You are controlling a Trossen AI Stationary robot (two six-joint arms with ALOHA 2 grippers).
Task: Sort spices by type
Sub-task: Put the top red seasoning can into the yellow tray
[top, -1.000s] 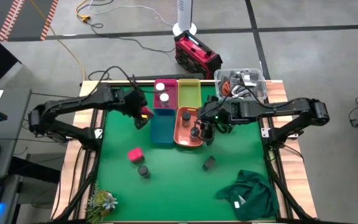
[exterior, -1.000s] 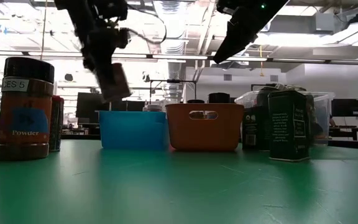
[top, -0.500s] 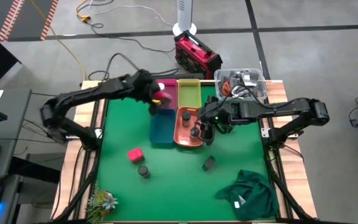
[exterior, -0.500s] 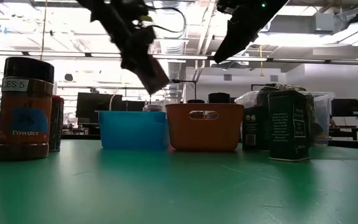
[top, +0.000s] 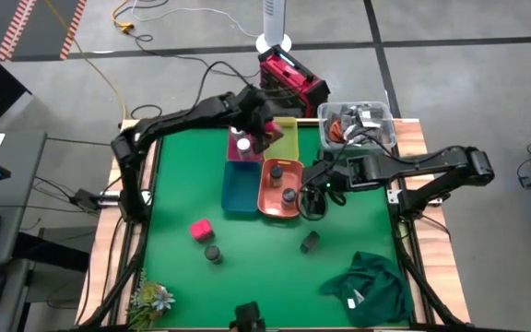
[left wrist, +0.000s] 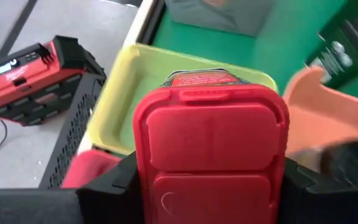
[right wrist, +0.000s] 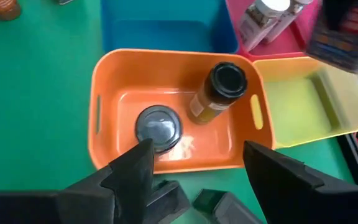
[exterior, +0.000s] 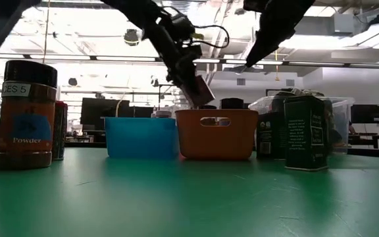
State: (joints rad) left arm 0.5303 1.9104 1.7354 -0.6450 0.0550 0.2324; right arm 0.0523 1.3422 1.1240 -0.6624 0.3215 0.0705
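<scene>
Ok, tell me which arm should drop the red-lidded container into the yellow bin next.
Left. The left gripper is already shut on the red-lidded container and sits right over the yellow bin. The right gripper is open and empty above the orange bin.

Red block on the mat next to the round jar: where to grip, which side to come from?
Probably from straight above. The red block seems to stand upright, so close the jaws across two flat opposite sides, turned so neither meets the dark round jar close beside it.
</scene>
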